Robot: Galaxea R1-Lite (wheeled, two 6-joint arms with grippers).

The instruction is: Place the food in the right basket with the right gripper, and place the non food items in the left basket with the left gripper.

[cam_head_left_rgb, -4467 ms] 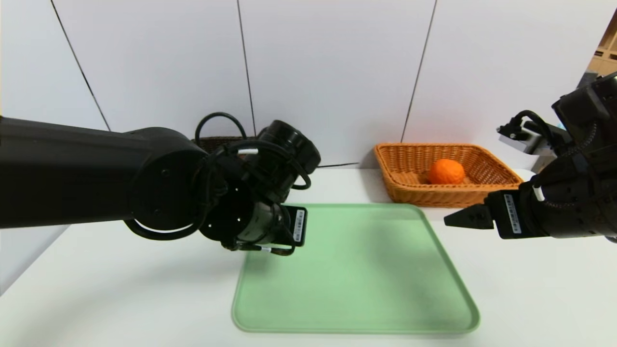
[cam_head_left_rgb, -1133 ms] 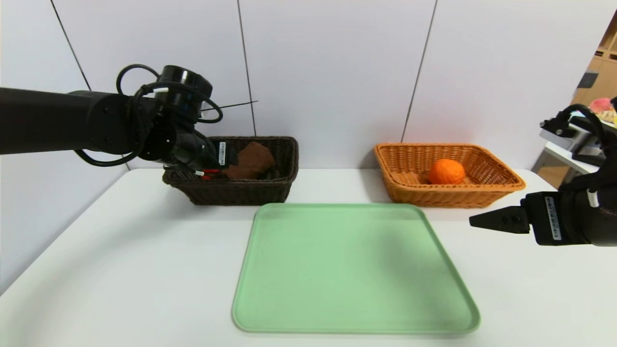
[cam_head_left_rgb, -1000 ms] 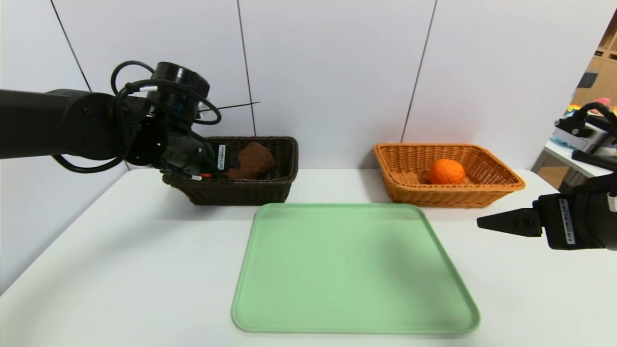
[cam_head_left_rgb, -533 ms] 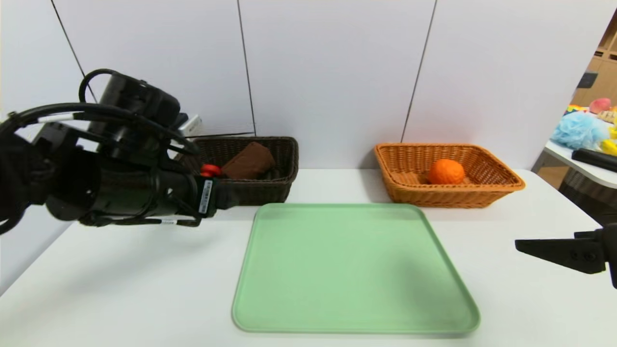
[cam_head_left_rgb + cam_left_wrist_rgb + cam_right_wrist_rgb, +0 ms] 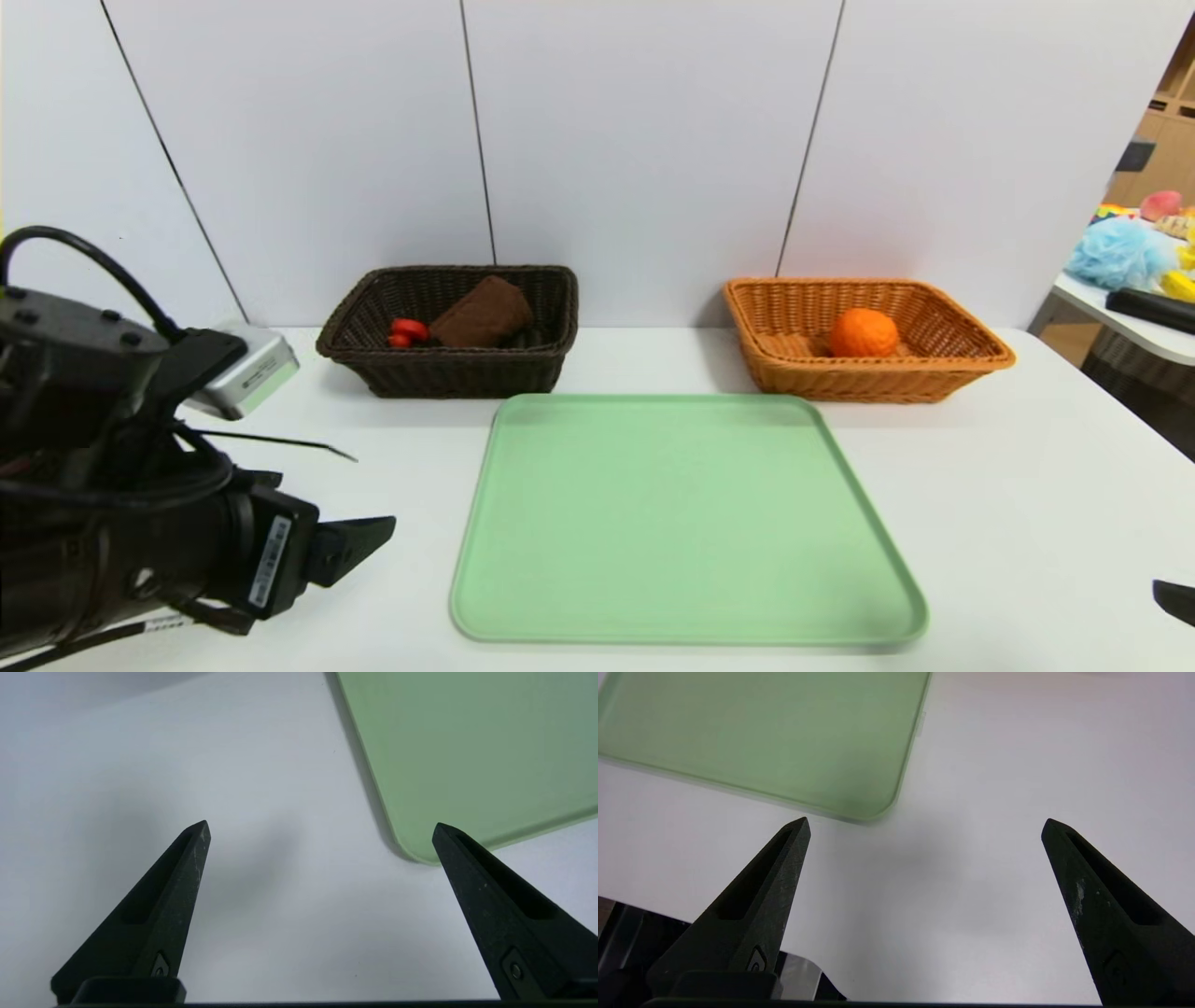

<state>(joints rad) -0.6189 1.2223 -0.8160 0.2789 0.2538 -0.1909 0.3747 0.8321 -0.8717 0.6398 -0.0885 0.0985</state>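
A: Quick pass. Orange fruit [image 5: 864, 333] sits in the orange-tan basket [image 5: 966, 329], at about 1 o'clock from the green tray [image 5: 686, 523]. Rolled brown towel [image 5: 481, 312] and small red toy [image 5: 407, 331] are both in the dark brown basket [image 5: 448, 373], at about 11 o'clock from the tray. Toy is just beside the towel, on its 9 o'clock side.

B: Grippers?

A: Left gripper [image 5: 320, 830] is at 8 o'clock from the tray, well above the white table [image 5: 1027, 448], jaws spread wide, nothing between them. Right gripper [image 5: 924, 826] is off the tray's 4 o'clock corner; the head view catches only a black tip at the frame edge. Jaws wide apart too, holding nothing.

B: Tray has nothing on it?

A: Nothing on it that I can see. I'd judge the sort as done, both arms clear of the baskets.

B: Anything that could go wrong from here?

A: Not much. The left jaw tip hangs close to the tray's near corner in the left wrist view, but a sideways swing at this height would pass over the tray. There's a thin black cable [image 5: 280, 441] sticking out from the left arm above the table, near a silver box [image 5: 245, 371] at 9 o'clock from the dark basket. That could snag if the arm moves. The red toy is small and sits near the basket wall, but I can't tell how deep.
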